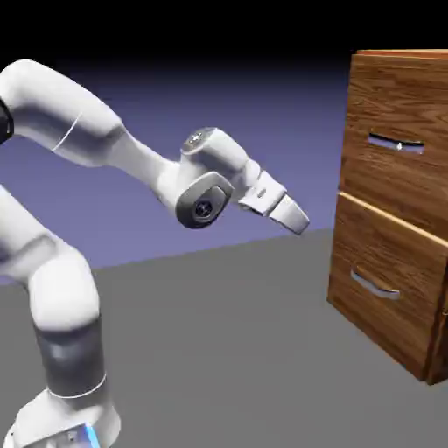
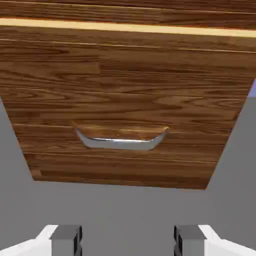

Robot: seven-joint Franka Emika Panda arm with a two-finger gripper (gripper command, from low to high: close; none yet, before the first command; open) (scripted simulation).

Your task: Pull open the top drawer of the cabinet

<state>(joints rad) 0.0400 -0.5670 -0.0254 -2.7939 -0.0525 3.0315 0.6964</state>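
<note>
The brown wood-grain cabinet [image 1: 385, 227] stands at the right of the exterior view. Its top drawer [image 1: 394, 175] carries a short silver handle [image 1: 395, 144] in a dark narrow slot, and the drawer sits flush. My gripper [image 1: 296, 219] hangs in the air well left of the cabinet, below the height of that handle and tilted down toward the cabinet. In the hand view the two grey fingertips [image 2: 65, 239] stand wide apart with nothing between them, so the gripper [image 2: 127, 242] is open. The hand view faces the lower drawer [image 2: 125, 90] and its curved silver bar handle [image 2: 120, 141].
The lower drawer [image 1: 381, 297] with its curved handle [image 1: 374, 285] sits under the top one. A pale edge strip [image 2: 125, 26] separates the two fronts. Grey floor [image 1: 227, 350] runs between the arm's base and the cabinet.
</note>
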